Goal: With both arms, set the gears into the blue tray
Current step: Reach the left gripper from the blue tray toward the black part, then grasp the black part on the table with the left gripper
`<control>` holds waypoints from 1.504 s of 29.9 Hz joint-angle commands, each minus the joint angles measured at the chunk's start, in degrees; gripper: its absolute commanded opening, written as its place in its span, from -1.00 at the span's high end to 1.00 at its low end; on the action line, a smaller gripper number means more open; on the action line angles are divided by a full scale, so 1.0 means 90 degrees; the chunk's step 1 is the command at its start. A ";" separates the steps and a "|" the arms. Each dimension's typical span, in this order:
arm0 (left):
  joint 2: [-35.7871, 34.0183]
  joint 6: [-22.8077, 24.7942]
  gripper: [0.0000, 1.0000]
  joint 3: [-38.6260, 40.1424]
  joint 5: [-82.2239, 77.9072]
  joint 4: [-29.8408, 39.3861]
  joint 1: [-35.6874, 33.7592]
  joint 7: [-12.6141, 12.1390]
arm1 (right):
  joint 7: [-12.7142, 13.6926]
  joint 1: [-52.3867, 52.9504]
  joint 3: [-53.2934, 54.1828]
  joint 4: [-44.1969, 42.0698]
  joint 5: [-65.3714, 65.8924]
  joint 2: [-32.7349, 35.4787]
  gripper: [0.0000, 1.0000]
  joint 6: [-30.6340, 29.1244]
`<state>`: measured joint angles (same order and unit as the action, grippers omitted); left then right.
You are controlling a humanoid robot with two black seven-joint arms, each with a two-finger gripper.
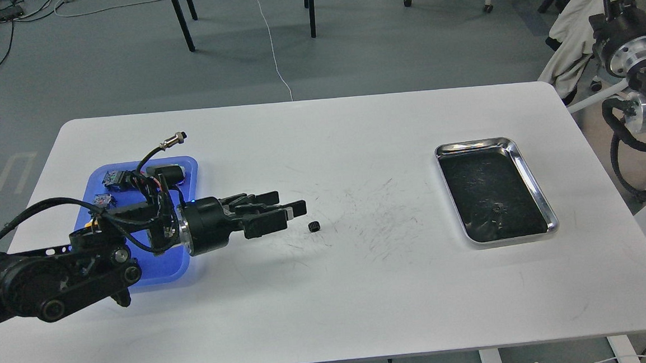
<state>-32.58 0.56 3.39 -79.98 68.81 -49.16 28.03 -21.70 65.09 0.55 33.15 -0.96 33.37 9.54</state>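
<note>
One gear (314,226), a tiny black toothed disc, lies on the white table (364,302) near its middle. My left gripper (292,210) reaches in from the left with its fingers open and pointing right, their tips just left of the gear and not touching it. Behind that arm lies the blue tray (155,273), mostly covered by it. A small dark speck (496,209) in the steel tray could be another gear; I cannot tell. My right arm (632,53) is raised at the right edge, its gripper cut off by the top edge.
A shiny steel tray (530,177) with a dark inside sits on the table's right side. Small switch parts (112,177) lie at the far end of the blue tray. Chair legs (181,19) and cables stand on the floor beyond the table.
</note>
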 commanded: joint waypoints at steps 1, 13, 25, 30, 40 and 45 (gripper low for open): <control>0.0280 0.0016 -0.95 0.0024 -0.0896 -0.0311 -0.0201 -0.0003 | 0.0077 -0.0044 0.0095 0.0135 -0.0001 0.0227 -0.89 -0.0015; 0.0983 0.0016 -0.95 0.0014 -0.3202 -0.0740 -0.0494 -0.0003 | 0.0067 -0.0279 0.0086 0.0155 0.0028 0.0257 -0.89 0.0004; 0.1404 0.0055 -0.90 0.0014 -0.3223 -0.1219 -0.0651 -0.0003 | 0.0067 -0.0288 0.0086 0.0135 0.0028 0.0257 -0.89 -0.0015; 0.1588 -0.0033 -0.90 -0.0006 -0.3291 -0.1560 -0.0612 -0.0003 | 0.0028 -0.0483 0.0426 0.0145 0.0019 0.0315 -0.89 -0.0035; 0.1941 0.0006 -0.96 -0.0006 -0.3272 -0.2088 -0.0398 -0.0003 | -0.0176 -0.1528 0.2165 0.0583 0.0048 0.0549 -0.91 -0.0357; 0.2009 -0.0198 -0.93 -0.0103 -0.3642 -0.2293 -0.0202 -0.0003 | -0.0265 -0.1568 0.2205 0.0692 0.0058 0.0647 -0.91 -0.0367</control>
<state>-14.71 0.13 3.15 -110.72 48.99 -51.56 28.00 -23.83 51.21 20.21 39.06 -0.47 39.03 6.30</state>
